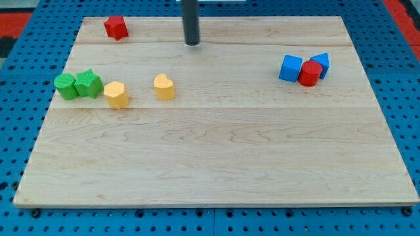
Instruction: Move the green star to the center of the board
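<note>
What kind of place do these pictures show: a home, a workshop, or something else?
Probably a robotics lab bench, not a home. A pale wooden board lies on a blue perforated mounting surface, small coloured blocks such as the green star block are scattered on it, and my tip of a dark rod stands near the view's top.

My tip (191,43) far from green star (88,83)

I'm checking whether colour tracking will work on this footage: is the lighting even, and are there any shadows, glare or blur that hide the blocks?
Camera view: the light is even and soft across the board, with only faint shadows under the blocks; no glare; the green star and the yellow blocks are sharp, my tip is blurred by motion, and only the rod's upper end is cropped at the view's top.
</note>
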